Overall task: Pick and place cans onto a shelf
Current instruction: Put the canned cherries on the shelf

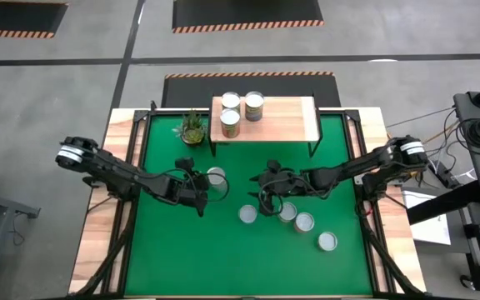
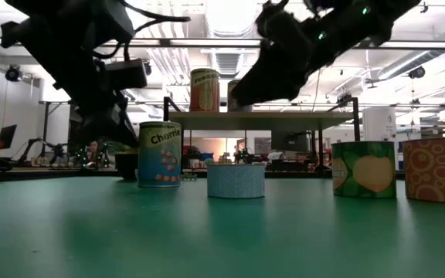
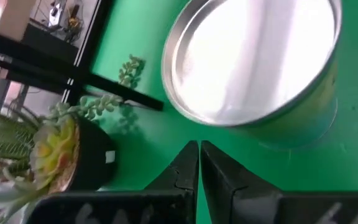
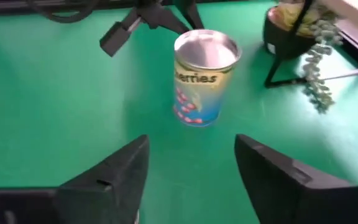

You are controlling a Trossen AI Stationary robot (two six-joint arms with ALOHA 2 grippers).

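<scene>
A tall can with a cherry label (image 4: 204, 78) stands upright on the green mat (image 1: 165, 250), also seen in the high view (image 1: 216, 177) and the low view (image 2: 160, 154). My left gripper (image 3: 199, 155) is shut and empty just short of this can (image 3: 253, 62), on its near-left side (image 1: 202, 198). My right gripper (image 4: 191, 162) is open and empty to the can's right (image 1: 265, 179), its fingers pointing at it from a distance. Three cans (image 1: 230, 123) stand on the pale wood shelf (image 1: 286, 117). Several more cans (image 1: 287, 212) stand on the mat.
A small potted plant (image 1: 192, 127) stands left of the shelf, close to the cherry can and my left gripper (image 3: 61, 149). The shelf's black legs (image 1: 315, 148) stand on the mat. Loose cans (image 1: 327, 242) sit under and near my right arm.
</scene>
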